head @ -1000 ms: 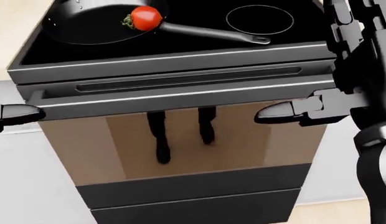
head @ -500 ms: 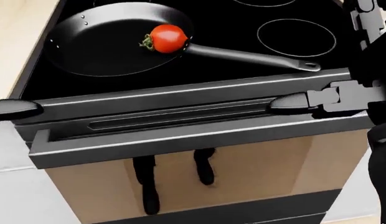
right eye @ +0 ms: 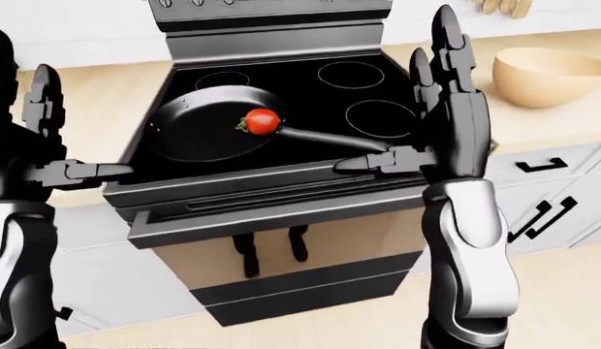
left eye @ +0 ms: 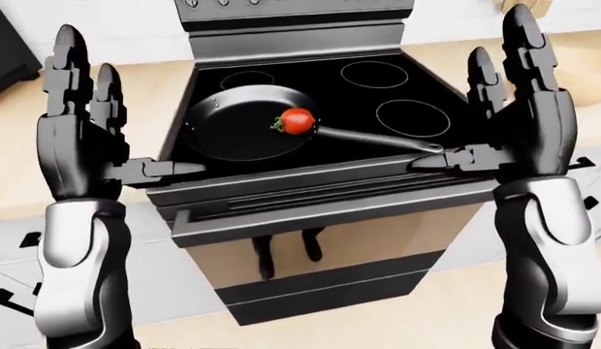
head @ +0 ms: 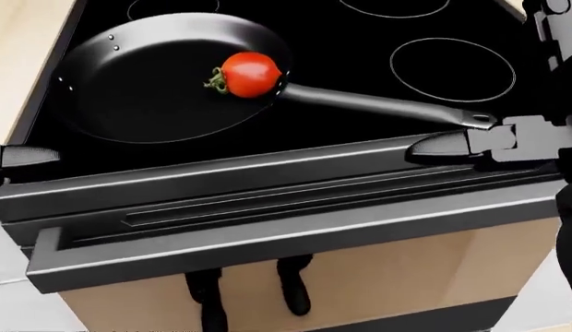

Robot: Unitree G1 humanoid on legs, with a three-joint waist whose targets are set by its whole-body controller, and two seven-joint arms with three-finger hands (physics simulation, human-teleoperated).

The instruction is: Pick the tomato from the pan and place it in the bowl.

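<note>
Stove now fills most of the head view; compared with a second ago the whole picture has slid downward and the black cooktop has grown larger, so I read that as the camera moving, the robot stepping closer or tilting its head up, not the things moving; the oven door's tan panel, which took up much of that view before, is now only a strip at the bottom. In the left-eye view I see my left hand raised at the left edge and my right hand raised at the right edge, both with fingers spread straight upward and thumbs pointing inward, wide and holding nothing; they hover near the stove's near edge, apart from everything on it. The tomato, red with a small green stem, lies inside the black frying pan at its right side, close to where the long handle joins; the pan sits on the left of the cooktop. The wooden bowl shows in the right-eye view on the pale counter to the right of the stove, well apart from the pan. My judgement: the approach is nearly done and the pick has not begun; the tomato now looks within reach of the right hand, which must next come down over the pan.
</note>
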